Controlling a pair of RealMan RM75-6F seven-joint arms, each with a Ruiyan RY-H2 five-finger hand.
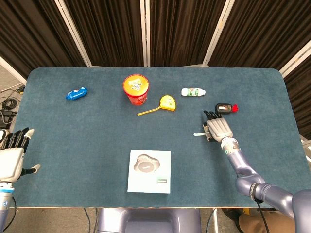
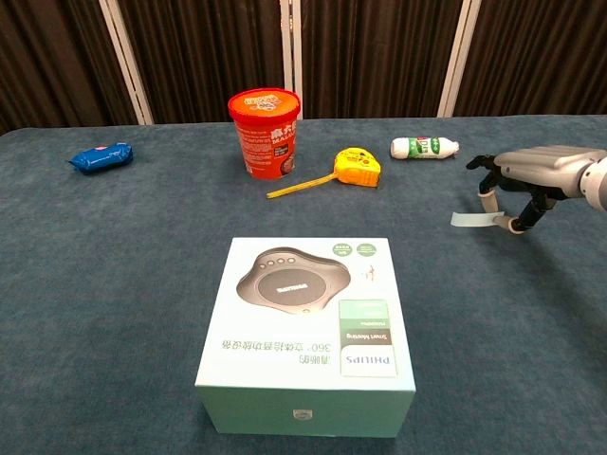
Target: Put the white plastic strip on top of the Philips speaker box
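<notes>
Right hand: fingers curled down, pinching white plastic strip, its free end jutting left of fingertips.
Philips speaker box: well left of and nearer than those fingers, top bare.
Left hand: at left table edge, fingers straight and apart, holding nothing.

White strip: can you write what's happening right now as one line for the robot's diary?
phase: pick | right hand pinches white plastic strip, just off table | left hand open, idle | Philips speaker box top bare
</notes>
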